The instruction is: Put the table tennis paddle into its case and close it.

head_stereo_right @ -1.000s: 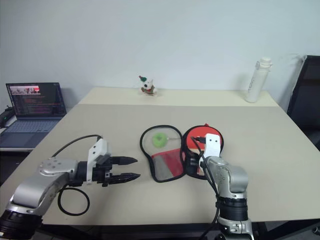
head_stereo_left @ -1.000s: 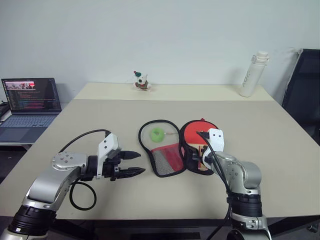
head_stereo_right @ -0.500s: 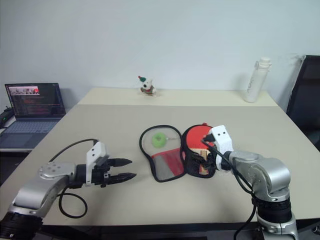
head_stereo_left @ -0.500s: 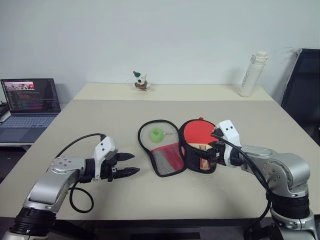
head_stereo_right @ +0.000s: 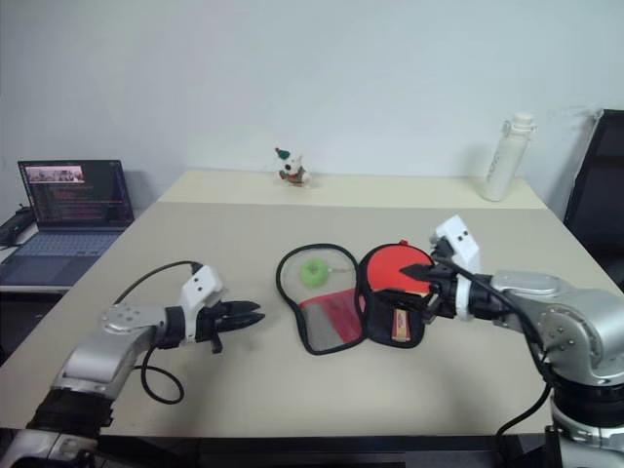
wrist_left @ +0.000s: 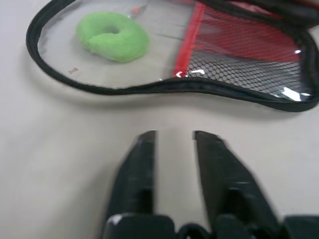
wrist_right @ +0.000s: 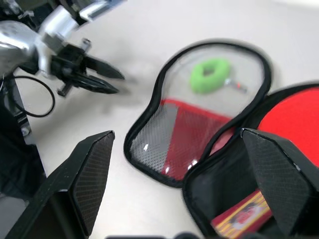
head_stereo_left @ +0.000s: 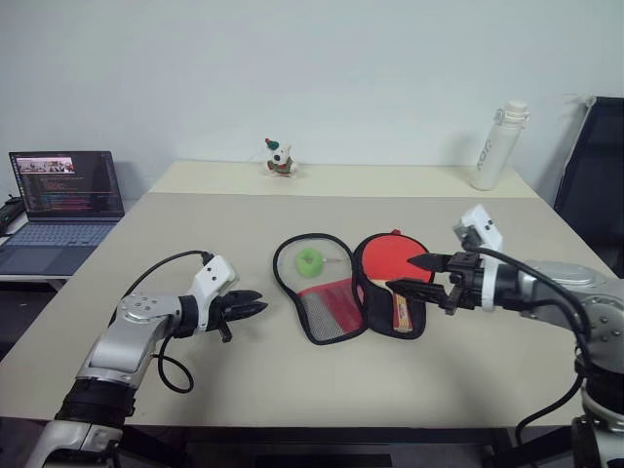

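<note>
Beige tabletop (head_stereo_left: 292, 210): wide and mostly bare, set against a pale wall.
Case (head_stereo_left: 314, 286): lies unzipped at the table's middle, its two halves spread flat like a book; the left flap is clear plastic above, red with black mesh below, rimmed by a black zipper.
Green charm (head_stereo_left: 309, 259): a soft ring resting on the clear part of the left flap.
Paddle (head_stereo_left: 392, 261): sits in the right half of the case, red face up, its striped wooden handle lying uncovered on the black lining nearest the robot.
Left gripper (head_stereo_left: 255, 309): low over the table just left of the case, pointing at its edge; the two black fingers (wrist_left: 142, 169) stand close together with a narrow gap, holding nothing, apart from the zipper rim.
Right gripper (head_stereo_left: 411, 274): raised above the right half of the case, pointing left across the paddle, its fingers spread wide and empty, clear of both paddle and pouch.
In the way: nothing lies between the left gripper and the case; the open left flap lies between the two grippers.
Laptop (head_stereo_left: 60, 210): open, screen lit, on a lower surface off the table's left side.
Toy figure (head_stereo_left: 281, 158): small and white, at the far edge.
White bottle (head_stereo_left: 497, 144): upright at the far right corner.
Black chair (head_stereo_left: 595, 175): beyond the right edge.
</note>
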